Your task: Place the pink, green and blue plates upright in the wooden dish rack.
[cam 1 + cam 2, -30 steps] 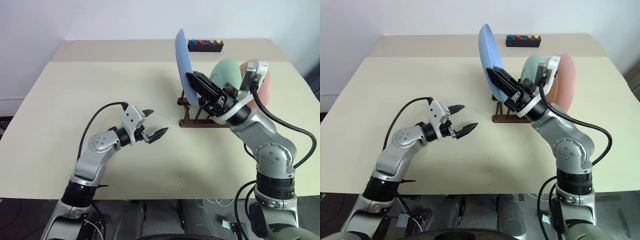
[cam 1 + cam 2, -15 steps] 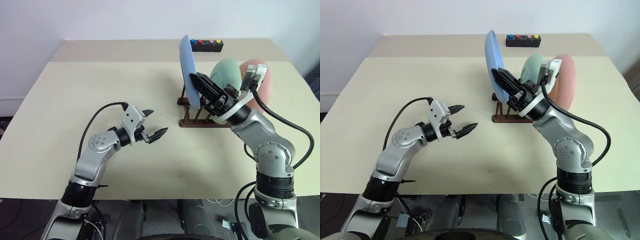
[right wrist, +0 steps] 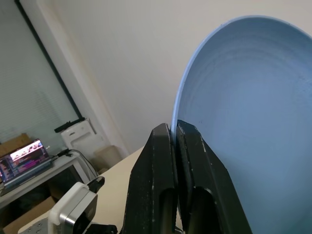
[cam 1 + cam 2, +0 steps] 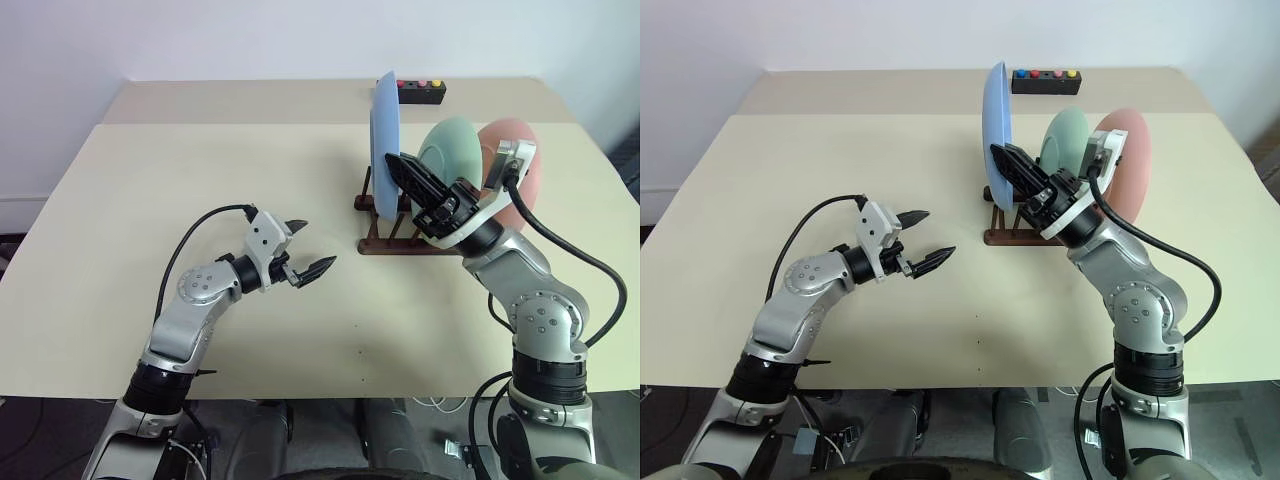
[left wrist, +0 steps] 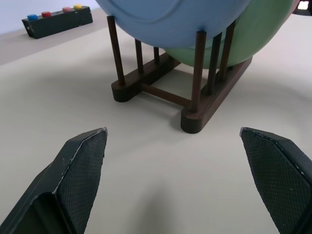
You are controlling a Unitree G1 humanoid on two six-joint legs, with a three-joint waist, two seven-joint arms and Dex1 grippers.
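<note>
On the pale beige table [image 4: 200, 170], against a white wall, the wooden dish rack [image 4: 400, 235] sits to the right of centre with the green plate [image 4: 452, 150] and pink plate [image 4: 522, 165] standing upright in it. Seen from the head, the right gripper [image 4: 405, 170] pinches the rim of the blue plate [image 4: 385, 140], which stands nearly upright at the rack's near-left end. A small black box [image 4: 422, 93] with coloured buttons lies behind the rack near the table's far edge. The left gripper [image 4: 312, 248] hovers over bare table well to the left of the rack, its jaws spread wide and empty.

From the left wrist, the two black fingers [image 5: 80, 161] frame the rack's dark pegs, and the blue plate's lower edge sits between the front pegs, the green one just behind.

From the right wrist, the fingers [image 3: 163, 161] are clamped together on the blue rim; behind them is an office corner with a window, a desk and a lit laptop [image 3: 27, 153].
</note>
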